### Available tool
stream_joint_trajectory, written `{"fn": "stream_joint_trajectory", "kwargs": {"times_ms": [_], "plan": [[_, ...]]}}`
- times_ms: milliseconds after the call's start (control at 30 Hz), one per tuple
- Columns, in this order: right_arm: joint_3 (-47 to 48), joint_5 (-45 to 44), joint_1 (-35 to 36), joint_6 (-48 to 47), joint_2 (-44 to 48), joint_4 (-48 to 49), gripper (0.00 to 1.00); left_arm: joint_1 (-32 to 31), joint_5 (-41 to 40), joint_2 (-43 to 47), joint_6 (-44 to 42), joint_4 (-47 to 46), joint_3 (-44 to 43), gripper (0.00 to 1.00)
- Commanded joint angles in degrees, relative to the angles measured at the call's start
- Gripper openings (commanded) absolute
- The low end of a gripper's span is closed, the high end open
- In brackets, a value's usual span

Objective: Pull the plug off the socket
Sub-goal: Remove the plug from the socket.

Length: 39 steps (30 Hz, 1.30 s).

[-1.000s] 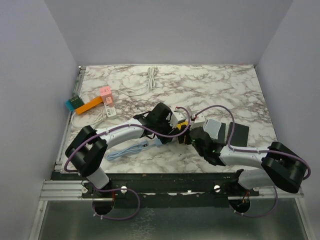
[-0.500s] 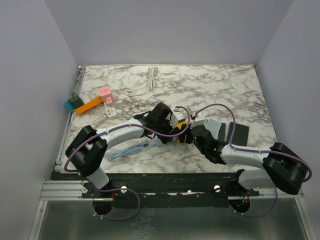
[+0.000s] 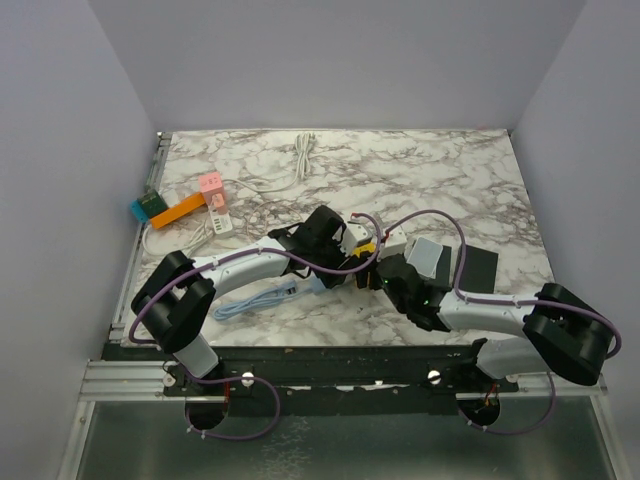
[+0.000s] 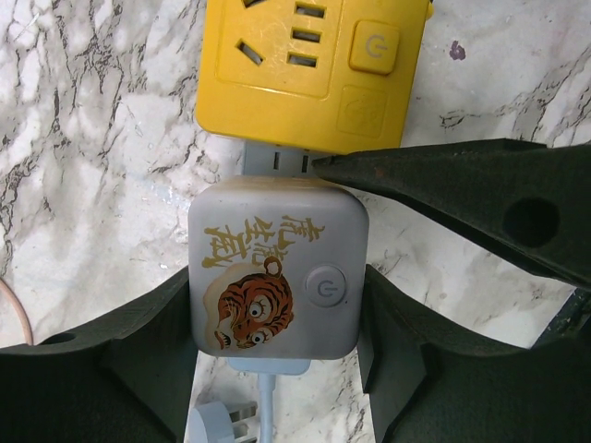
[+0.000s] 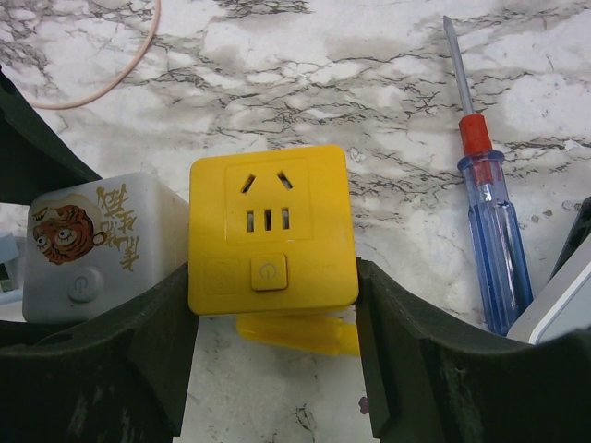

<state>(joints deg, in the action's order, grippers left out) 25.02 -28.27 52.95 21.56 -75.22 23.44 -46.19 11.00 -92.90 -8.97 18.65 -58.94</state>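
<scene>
Clamping the yellow cube-shaped plastic socket block (image 5: 268,221) between its 2 dark fingers (image 5: 138,351), the right gripper (image 5: 272,300) holds it near the middle of the white marble-patterned table (image 3: 450,170). Just left of it, the left gripper (image 4: 277,314) squeezes 2 opposite sides of the grey cube-shaped adapter with a tiger print (image 4: 274,277); a pale grey-blue slotted piece (image 4: 277,161) shows between the 2 cubes, though whether they are joined I cannot tell. Beside the yellow block lies a red-and-blue-handled screwdriver (image 5: 494,249).
</scene>
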Motion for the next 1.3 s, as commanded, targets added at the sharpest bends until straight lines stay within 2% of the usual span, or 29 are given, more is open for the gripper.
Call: {"fn": "stream_joint_trajectory", "kwargs": {"times_ms": [0,200,600,767,833,867,933,1267], "plan": [[1.6,-4.4,4.6,-2.9,-0.9,-0.8,0.01,0.4,-6.4,-5.4,5.5,1.8,1.6,0.00],[2.8,-5.5,7.3,-4.4,-2.8,-0.6,0.01,0.3,-6.6,-5.3,5.5,1.8,1.6,0.00],[2.3,-9.1,7.2,-0.2,-1.0,-1.1,0.01,0.3,-6.8,-6.2,5.4,2.1,1.6,0.00],[1.6,-6.4,3.7,-0.9,-1.4,-0.3,0.01,0.3,-6.9,-6.5,5.3,2.1,1.6,0.00],[0.9,-3.1,1.0,-0.5,-0.8,0.5,0.01,0.3,-6.8,-6.7,5.3,2.1,1.6,0.00],[-0.1,2.9,-4.1,0.7,0.3,1.9,0.01,0.4,-6.9,-6.9,5.3,2.2,1.5,0.00],[-0.3,6.7,-7.1,1.3,0.6,2.4,0.01,0.4,-7.0,-6.7,5.3,2.2,1.6,0.00],[0.7,6.1,-8.5,-0.9,1.2,0.3,0.01,0.3,-7.5,-7.0,5.4,2.3,1.3,0.00]]}}
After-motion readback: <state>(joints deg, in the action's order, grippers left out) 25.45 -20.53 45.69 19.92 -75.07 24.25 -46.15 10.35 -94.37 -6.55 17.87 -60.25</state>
